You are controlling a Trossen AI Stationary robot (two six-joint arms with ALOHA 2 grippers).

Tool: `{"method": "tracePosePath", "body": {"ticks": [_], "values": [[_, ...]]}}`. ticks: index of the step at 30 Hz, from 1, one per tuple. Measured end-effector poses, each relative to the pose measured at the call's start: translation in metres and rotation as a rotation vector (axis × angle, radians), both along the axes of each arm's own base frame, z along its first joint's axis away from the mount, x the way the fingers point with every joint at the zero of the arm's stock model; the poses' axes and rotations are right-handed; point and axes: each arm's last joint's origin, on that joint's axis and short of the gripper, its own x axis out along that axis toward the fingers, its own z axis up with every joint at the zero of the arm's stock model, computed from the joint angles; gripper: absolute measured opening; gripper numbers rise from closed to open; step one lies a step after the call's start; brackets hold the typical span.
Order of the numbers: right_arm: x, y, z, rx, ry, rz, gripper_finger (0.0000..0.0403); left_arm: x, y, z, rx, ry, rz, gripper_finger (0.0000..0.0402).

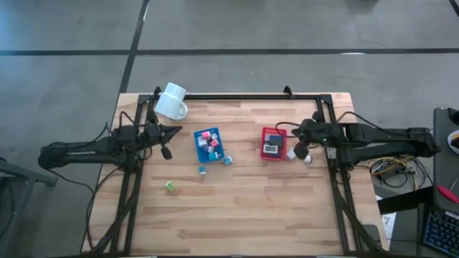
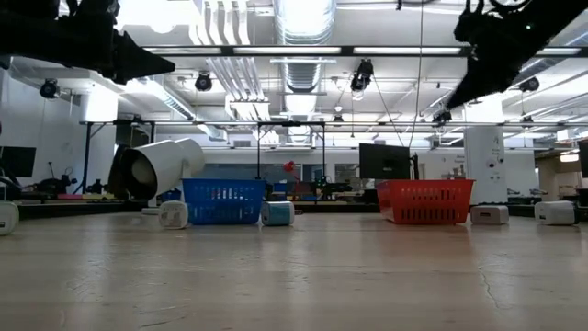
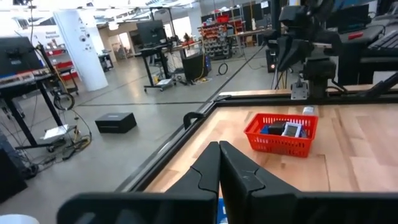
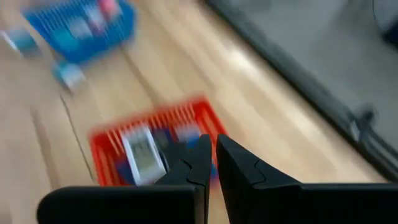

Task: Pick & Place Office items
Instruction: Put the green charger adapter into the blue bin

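Left gripper (image 1: pixel 171 133) clenched empty at nine o'clock, right gripper (image 1: pixel 300 141) clenched empty above red tray (image 1: pixel 272 142) at three o'clock, blue tray (image 1: pixel 209 145) centre

Small pink, white and dark blocks (image 1: pixel 209 141) sit piled in the blue tray (image 1: pixel 199 150); more items (image 1: pixel 272 144) lie in the red tray (image 1: pixel 264 132). Loose on the bench: green cube (image 1: pixel 170 187), two teal blocks (image 1: pixel 227 160), white piece (image 1: pixel 308 159).

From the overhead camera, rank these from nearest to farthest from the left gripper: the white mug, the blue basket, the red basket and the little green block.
Measured from the left gripper, which is shut:
1. White mug, toward the table's far edge.
2. Blue basket, toward the table's centre; close to the mug's distance.
3. Green block, toward the near edge.
4. Red basket, by the right arm.
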Motion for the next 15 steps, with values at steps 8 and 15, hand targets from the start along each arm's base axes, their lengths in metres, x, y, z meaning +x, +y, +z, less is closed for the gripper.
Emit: {"method": "tracePosePath", "body": {"ticks": [8, 15], "values": [[0.006, 0.003, -0.002, 0.139, 0.239, 0.023, 0.0039, 0.000, 0.000, 0.002, 0.025, -0.007, -0.001, 0.0011], [0.008, 0.003, -0.019, 0.190, 0.285, -0.011, 0.0120, 0.000, 0.000, 0.003, 0.019, -0.023, 0.000, 0.0012]]}}
